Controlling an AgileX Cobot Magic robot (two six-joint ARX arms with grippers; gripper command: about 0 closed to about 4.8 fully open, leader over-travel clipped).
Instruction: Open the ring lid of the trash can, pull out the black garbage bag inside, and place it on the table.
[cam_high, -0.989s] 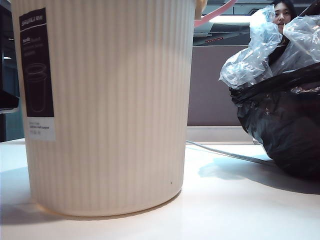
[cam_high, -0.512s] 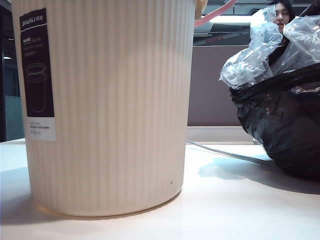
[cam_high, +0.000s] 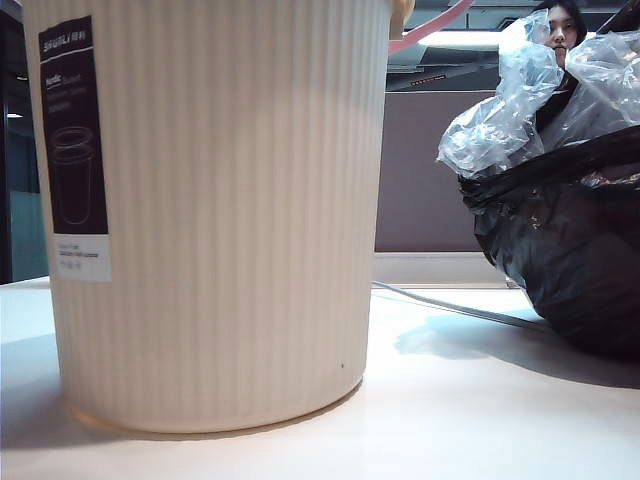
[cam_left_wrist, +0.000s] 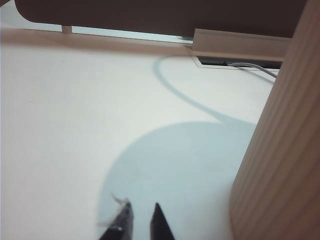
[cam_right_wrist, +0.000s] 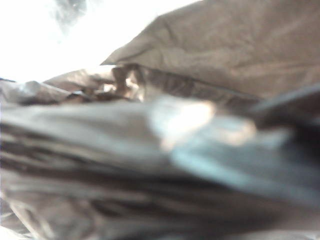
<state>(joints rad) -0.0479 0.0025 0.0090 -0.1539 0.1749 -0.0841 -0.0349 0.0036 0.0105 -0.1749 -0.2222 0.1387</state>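
Note:
The cream ribbed trash can (cam_high: 220, 210) stands on the white table (cam_high: 450, 400) and fills the left of the exterior view. An arc of the pink ring lid (cam_high: 432, 26) shows beside its top rim. To the right, the black garbage bag (cam_high: 575, 260) rests on the table, with clear film (cam_high: 515, 95) bunched at its top. My left gripper (cam_left_wrist: 142, 209) hovers low over the table (cam_left_wrist: 65, 125) beside the trash can (cam_left_wrist: 280, 150), its tips slightly apart with nothing between them and a wisp of film clinging to one tip. The bag (cam_right_wrist: 150, 165) fills the right wrist view, blurred and very close, and hides my right gripper.
A grey-brown partition panel (cam_high: 430, 170) runs behind the table, and a person (cam_high: 565, 25) sits beyond it. A thin cable (cam_high: 450, 305) lies across the table between can and bag. A cable channel (cam_left_wrist: 240, 47) lines the table's far edge.
A dark arm part at the left edge of the exterior view a second ago has gone out of sight. The can and bag have stayed put.

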